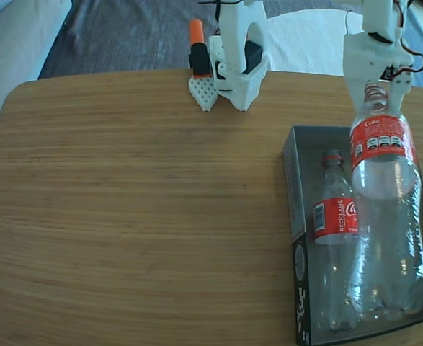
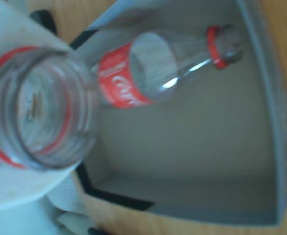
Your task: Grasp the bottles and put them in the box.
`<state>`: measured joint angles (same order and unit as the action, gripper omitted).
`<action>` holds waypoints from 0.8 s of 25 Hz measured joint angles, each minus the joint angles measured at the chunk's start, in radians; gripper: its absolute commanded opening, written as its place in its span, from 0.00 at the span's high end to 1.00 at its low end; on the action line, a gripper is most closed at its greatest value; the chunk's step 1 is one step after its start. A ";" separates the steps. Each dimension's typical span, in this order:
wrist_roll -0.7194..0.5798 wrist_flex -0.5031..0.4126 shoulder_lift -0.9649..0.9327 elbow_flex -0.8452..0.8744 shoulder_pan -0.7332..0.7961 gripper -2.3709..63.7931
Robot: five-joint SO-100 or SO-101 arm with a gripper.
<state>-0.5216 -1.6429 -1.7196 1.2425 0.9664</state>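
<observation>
One clear plastic cola bottle with a red label point(image 1: 334, 245) already lies flat in the shallow dark grey cardboard box point(image 1: 290, 216), on its left side in the fixed view, neck pointing away. Second clear red-labelled bottle point(image 1: 384, 209) hangs neck-up over the box's right half, pinched at the neck by the white tool point(image 1: 375, 85); base seems at or near the box floor, hard to tell. Left to do: lower, release. Wooden tabletop point(image 1: 125, 216) holds no other bottles.
</observation>
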 measured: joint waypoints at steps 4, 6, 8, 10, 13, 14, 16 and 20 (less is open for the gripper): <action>0.028 0.000 0.000 0.071 0.049 0.97; 0.041 0.002 0.000 0.081 0.075 0.97; 0.069 0.020 0.000 0.100 0.112 0.97; 0.086 0.057 0.000 0.101 0.135 0.97; 0.087 0.092 0.000 0.101 0.146 0.97; 0.087 0.098 0.000 0.101 0.150 0.97; 0.083 0.110 0.000 0.101 0.149 0.97; 0.083 0.114 0.014 0.101 0.091 0.97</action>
<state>-0.4387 -1.5294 -1.7058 1.3438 1.0569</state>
